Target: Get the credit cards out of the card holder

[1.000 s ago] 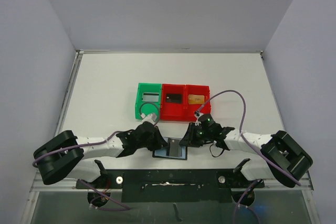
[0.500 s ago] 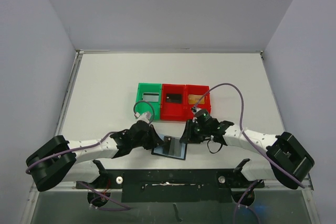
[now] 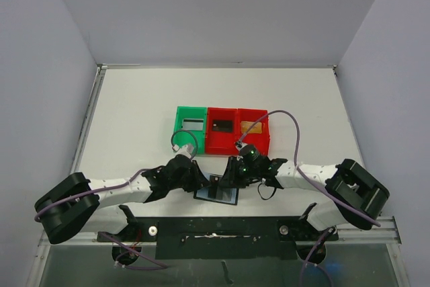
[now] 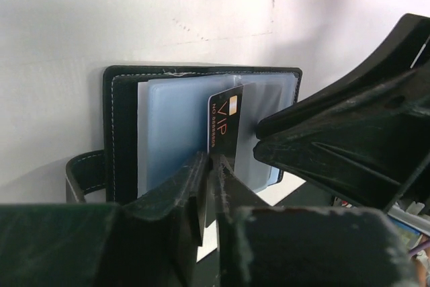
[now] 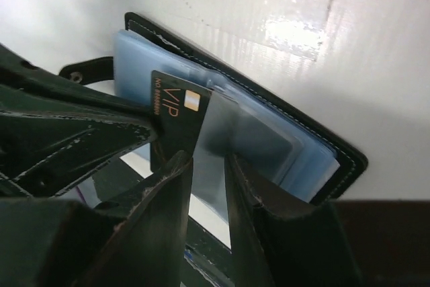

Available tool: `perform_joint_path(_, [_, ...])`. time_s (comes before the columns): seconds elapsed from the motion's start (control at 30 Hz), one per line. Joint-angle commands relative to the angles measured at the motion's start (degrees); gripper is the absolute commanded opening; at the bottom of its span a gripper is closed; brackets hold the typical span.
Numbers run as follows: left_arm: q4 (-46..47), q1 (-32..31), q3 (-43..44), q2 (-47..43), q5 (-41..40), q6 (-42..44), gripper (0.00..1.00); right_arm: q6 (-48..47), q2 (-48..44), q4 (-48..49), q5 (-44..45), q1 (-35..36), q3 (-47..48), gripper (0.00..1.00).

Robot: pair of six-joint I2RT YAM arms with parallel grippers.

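Over the last second the right gripper (image 3: 230, 177) has swung in from 3 o'clock and now sits over the black folding card holder (image 3: 228, 197) with blue-grey glossy pockets, and its jaws have widened. The card holder has turned slightly on the white table (image 3: 134, 112). It lies open at the 6 o'clock edge, between the two arms.

In the right wrist view those jaws stand partly open, astride a clear plastic pocket leaf (image 5: 218, 136), with no visible clamp on it. The left gripper (image 4: 209, 166) reaches in from 9 o'clock and is pinched almost shut on the lower edge of a thin black card lettered VIP (image 4: 225, 119). This VIP card lies nearly flat on the holder, partly out of its pocket. I judge that the right side is steadying the leaf so the left can draw the card free. That pull looks only partway done, and the card is not yet clear.

At 12 o'clock from the card holder stand a green plastic bin (image 3: 190, 108) and two red plastic bins (image 3: 222, 109). They hold a greyish card (image 3: 193, 124), a black card (image 3: 222, 126) and a tan-gold card (image 3: 251, 126), so three are already out.

The two grippers crowd each other over the pockets, nearly touching. The leaf lies against the VIP card and may drag the card holder along. The right arm's purple cable (image 3: 285, 112) arches over the nearest red bin.
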Motion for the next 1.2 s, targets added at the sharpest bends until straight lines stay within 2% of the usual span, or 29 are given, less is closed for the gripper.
perform_joint_path(0.0, [4.5,0.4,-0.4,1.3,1.7,-0.5,0.13,3.3,2.8,4.0,0.9,0.6,-3.5,0.29])
perform_joint_path(0.1, [7.1,0.4,-2.3,2.2,2.6,-2.2,0.24,4.1,3.6,4.9,1.2,0.6,-4.9,0.29])
perform_joint_path(0.27, [14.0,0.3,-6.7,3.1,3.7,-5.6,0.28,4.0,4.6,5.1,1.5,0.6,-5.4,0.28])
perform_joint_path(0.4, [17.6,0.5,-8.3,3.5,4.4,-6.9,0.28,3.8,5.3,5.4,1.3,0.5,-5.6,0.27])
perform_joint_path(0.63, [17.9,0.4,-7.2,3.4,5.2,-6.2,0.13,2.8,5.2,5.5,1.2,0.4,-5.1,0.27])
perform_joint_path(0.77, [16.2,0.4,-6.4,2.5,5.2,-5.6,0.0,1.9,4.7,4.0,2.1,0.5,-4.2,0.27])
perform_joint_path(0.97, [9.3,0.4,-5.5,-1.5,2.8,-4.4,0.0,-0.3,2.1,-0.9,5.3,0.5,-1.8,0.28])
perform_joint_path(1.17, [4.4,0.5,-5.1,-5.2,1.2,-3.0,0.0,-2.4,-0.6,-0.9,4.9,0.7,-0.3,0.3])
